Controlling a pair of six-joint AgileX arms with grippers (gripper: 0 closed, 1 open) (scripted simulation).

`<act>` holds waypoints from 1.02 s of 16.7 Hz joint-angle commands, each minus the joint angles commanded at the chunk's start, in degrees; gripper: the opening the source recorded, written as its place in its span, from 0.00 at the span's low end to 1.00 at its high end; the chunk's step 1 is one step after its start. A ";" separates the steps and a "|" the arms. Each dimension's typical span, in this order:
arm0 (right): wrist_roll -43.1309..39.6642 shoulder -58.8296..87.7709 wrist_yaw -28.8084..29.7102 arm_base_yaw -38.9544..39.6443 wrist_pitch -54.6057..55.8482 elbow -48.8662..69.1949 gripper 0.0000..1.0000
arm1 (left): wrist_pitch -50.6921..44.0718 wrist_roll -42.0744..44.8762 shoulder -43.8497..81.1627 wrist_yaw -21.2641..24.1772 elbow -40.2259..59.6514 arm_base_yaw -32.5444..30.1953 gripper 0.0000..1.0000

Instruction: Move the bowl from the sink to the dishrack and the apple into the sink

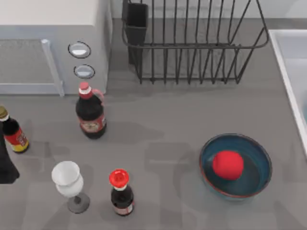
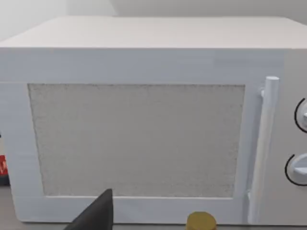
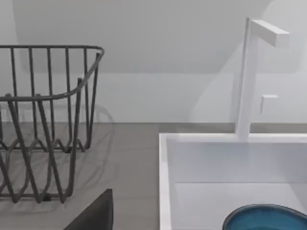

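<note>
Two alike bowls. Task bowl (image 3: 266,218) sits in sink (image 3: 201,143) at 3 o'clock; decoy bowl (image 1: 236,165) at 5 holds apple (image 1: 227,164). Dishrack (image 1: 192,43) at 12. Finger state: cannot tell. Risk: grabbing the decoy bowl.

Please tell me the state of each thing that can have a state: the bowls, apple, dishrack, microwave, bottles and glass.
bowl in sink: upright, in the sink
bowl on table: upright, holds the apple
apple: inside table bowl
dishrack: holds nothing
microwave: door closed
three bottles: standing, capped
wine glass: upright, with nothing in it
left hand: near the left edge
</note>
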 joint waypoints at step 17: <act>-8.40 57.12 -0.75 -7.88 -28.34 51.72 1.00 | 0.00 0.00 0.00 0.00 0.00 0.00 1.00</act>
